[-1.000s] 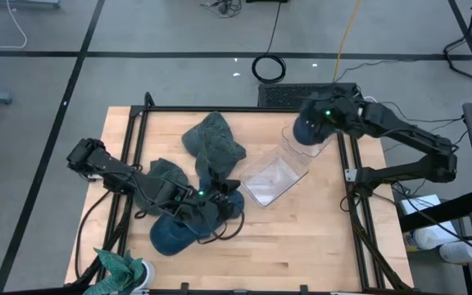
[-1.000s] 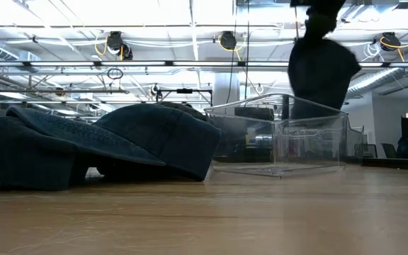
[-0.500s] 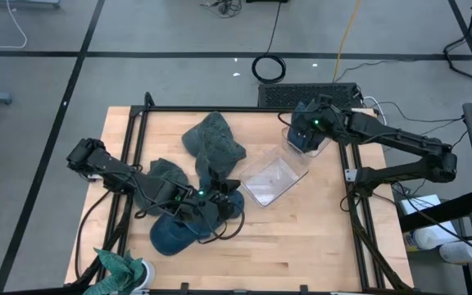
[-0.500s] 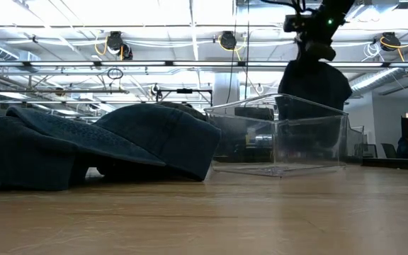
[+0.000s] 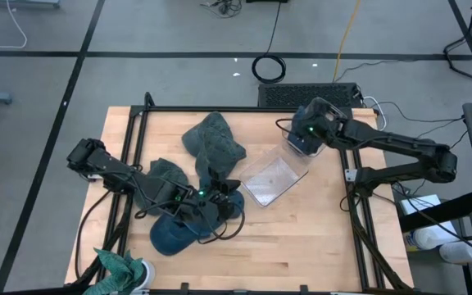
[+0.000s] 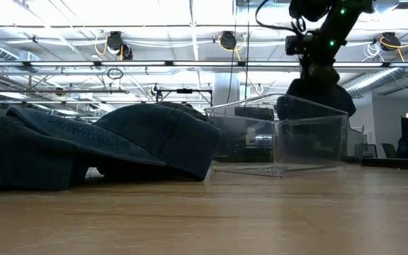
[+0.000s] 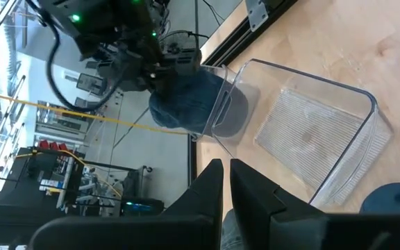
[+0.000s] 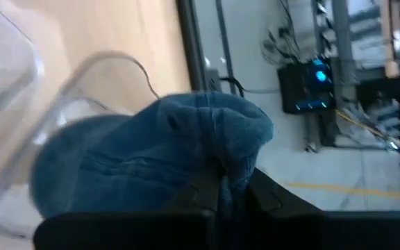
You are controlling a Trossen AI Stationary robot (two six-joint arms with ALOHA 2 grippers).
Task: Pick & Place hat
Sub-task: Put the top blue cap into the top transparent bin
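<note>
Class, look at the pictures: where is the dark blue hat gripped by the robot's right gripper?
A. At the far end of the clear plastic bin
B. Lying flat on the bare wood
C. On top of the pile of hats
A: the right gripper holds the dark blue hat at the far end of the clear plastic bin.

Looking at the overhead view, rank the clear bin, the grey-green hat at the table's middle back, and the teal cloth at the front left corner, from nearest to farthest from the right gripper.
1. Clear bin: just below the right gripper, which holds a blue hat over the bin's far end.
2. Grey-green hat: at the table's middle back, to the gripper's left.
3. Teal cloth: at the front left corner, farthest.
</note>
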